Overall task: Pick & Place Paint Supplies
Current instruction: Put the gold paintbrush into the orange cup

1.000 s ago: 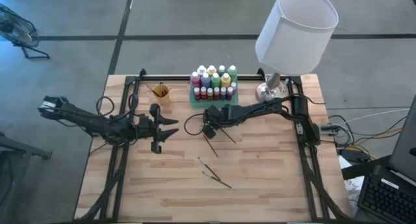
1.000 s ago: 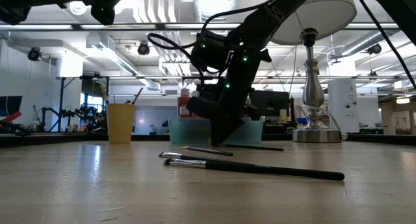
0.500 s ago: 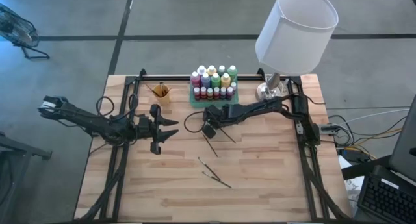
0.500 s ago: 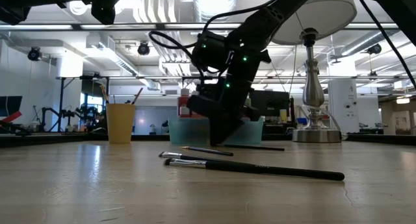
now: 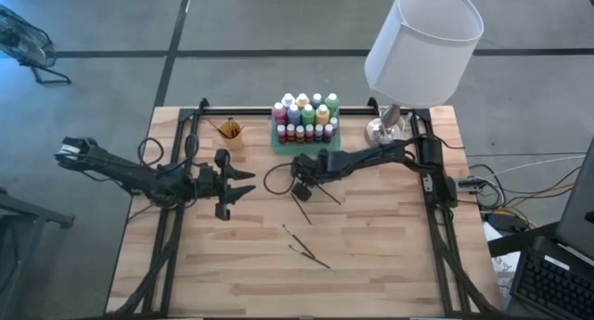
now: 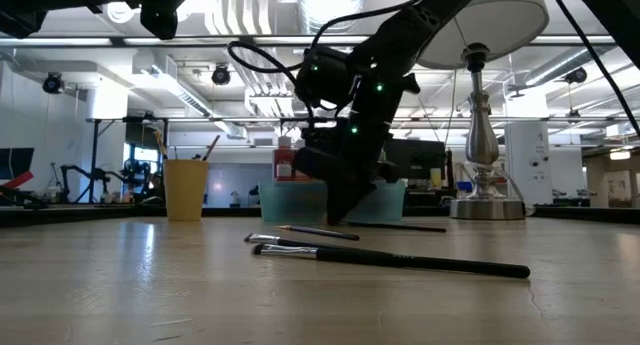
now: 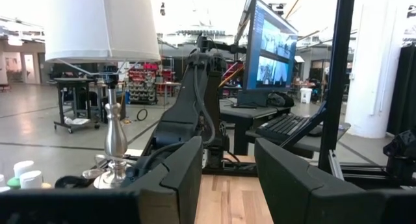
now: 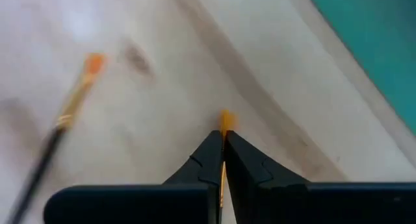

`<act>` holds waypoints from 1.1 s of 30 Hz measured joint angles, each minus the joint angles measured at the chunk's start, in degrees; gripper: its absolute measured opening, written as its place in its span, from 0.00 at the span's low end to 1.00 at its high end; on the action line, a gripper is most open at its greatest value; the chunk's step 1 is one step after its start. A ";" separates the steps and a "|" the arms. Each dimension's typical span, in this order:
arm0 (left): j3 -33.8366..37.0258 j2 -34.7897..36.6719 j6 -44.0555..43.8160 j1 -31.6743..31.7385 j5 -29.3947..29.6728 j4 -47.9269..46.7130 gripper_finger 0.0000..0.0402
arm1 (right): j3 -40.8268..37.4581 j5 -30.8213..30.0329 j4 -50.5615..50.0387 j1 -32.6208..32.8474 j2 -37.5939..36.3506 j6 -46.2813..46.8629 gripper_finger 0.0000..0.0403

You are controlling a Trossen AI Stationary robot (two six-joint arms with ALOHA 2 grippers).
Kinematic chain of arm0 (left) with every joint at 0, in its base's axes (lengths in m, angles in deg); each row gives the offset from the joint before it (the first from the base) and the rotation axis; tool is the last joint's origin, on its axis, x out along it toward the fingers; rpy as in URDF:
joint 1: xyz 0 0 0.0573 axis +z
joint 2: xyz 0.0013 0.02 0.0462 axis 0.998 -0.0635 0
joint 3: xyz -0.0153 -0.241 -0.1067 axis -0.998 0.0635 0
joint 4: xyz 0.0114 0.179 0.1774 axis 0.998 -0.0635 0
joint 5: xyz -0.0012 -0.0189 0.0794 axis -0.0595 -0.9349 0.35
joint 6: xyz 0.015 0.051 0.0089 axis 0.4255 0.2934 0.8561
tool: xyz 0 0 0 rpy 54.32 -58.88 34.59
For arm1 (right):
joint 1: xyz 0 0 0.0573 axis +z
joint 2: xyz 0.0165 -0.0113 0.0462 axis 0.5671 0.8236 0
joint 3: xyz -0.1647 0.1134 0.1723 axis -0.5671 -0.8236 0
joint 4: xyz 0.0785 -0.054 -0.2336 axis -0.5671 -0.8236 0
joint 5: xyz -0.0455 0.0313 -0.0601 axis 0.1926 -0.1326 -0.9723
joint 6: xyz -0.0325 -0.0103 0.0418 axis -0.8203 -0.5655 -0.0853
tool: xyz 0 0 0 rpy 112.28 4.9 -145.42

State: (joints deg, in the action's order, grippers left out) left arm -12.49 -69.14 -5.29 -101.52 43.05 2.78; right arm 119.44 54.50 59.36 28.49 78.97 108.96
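Several paint bottles (image 5: pixel 304 119) stand in the green tray by the far edge. Dark-handled paintbrushes lie on the table: two near my right gripper (image 5: pixel 300 207) (image 5: pixel 326 193) and two nearer the front (image 5: pixel 297 235) (image 5: pixel 310 256). My right gripper (image 5: pixel 301 183) (image 6: pixel 335 217) is down at the table just in front of the tray, shut on a brush with an orange tip (image 8: pixel 225 117). A second orange-tipped brush (image 8: pixel 62 123) lies beside it. My left gripper (image 5: pixel 245 185) (image 7: pixel 224 178) waits open on the table's left side. My right gripper pinches a paintbrush between its two fingertips, close behind the orange bristles (image 8: pixel 225 120), which stick out just past the fingertips. The fingers come down from above, slanting, right at the table top. Whether the brush is off the wood does not show.
An orange cup (image 5: pixel 229 132) (image 6: pixel 186 188) holding brushes stands left of the tray (image 8: pixel 377 42). A lamp with a white shade (image 5: pixel 423 40) and metal base (image 6: pixel 487 207) stands at the far right. Bare wood lies toward the near edge.
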 joint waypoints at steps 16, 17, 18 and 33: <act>0.00 -0.02 -0.17 0.02 0.07 -1.48 0.37 | -0.67 -0.88 -1.36 5.05 -7.92 -4.81 0.02; 0.00 -0.02 -0.18 0.00 0.07 -1.68 0.37 | -1.03 -0.94 -1.75 5.22 -8.42 -5.21 0.02; 0.00 -0.02 -0.20 0.00 0.09 -1.75 0.36 | -1.41 -1.11 -1.91 5.45 -9.04 -5.59 0.02; 0.01 -0.55 0.22 0.11 2.18 -3.98 0.37 | -18.41 -8.40 9.33 15.20 -33.46 -6.19 0.02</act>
State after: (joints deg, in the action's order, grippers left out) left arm -12.48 -69.70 -5.07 -101.40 45.22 -1.20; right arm 101.03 46.10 68.70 43.69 45.51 102.77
